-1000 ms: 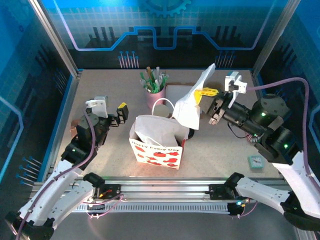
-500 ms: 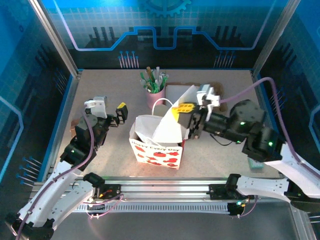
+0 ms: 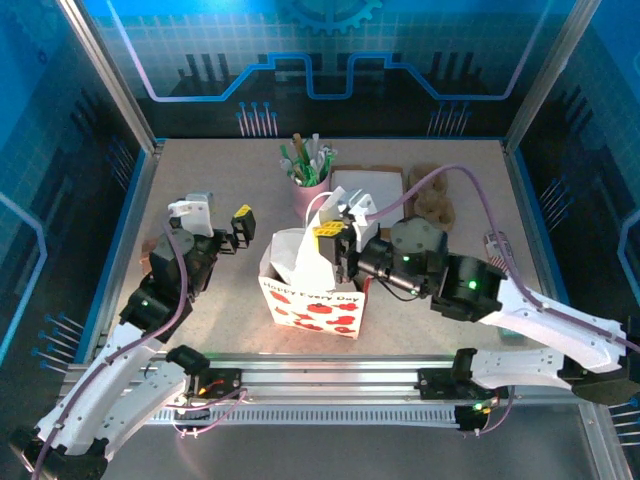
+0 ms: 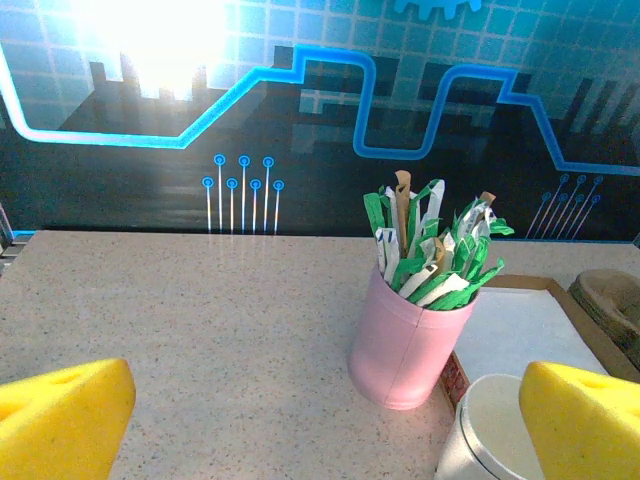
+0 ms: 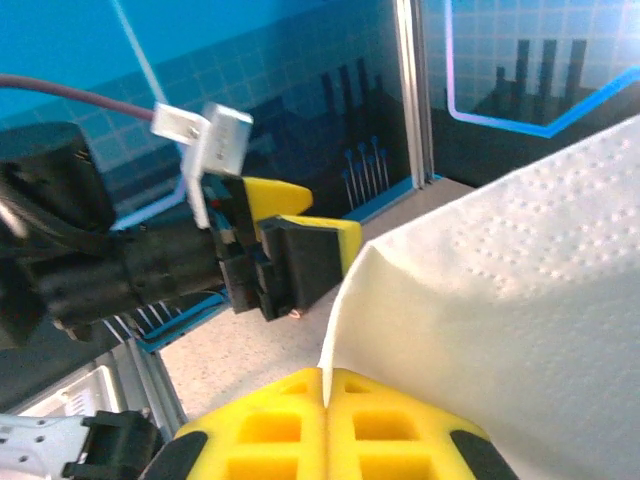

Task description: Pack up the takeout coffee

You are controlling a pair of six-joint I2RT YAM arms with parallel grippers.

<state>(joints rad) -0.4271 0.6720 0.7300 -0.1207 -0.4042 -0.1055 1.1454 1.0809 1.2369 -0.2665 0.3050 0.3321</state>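
Top external: a printed paper bag (image 3: 312,305) is seen at the middle of the table (image 3: 200,170), with a pink cup (image 3: 310,192) of sticks and a white tray (image 3: 372,185) behind it. The bag's mouth is overhung by the right gripper (image 3: 328,240), which is clamped on a white napkin (image 3: 318,268). Bare tabletop is seen along the far and left edges. The left gripper (image 3: 225,225) is held spread wide, just left of the bag.

Left wrist: the pink cup is faced across open tabletop. A white rounded rim, seemingly the takeout coffee (image 4: 485,430), is seen just beside that cup, low on the right and partly hidden by one yellow finger (image 4: 585,420).

Right wrist: the napkin's edge is pinched between the closed yellow jaws, and the left gripper is seen beyond.
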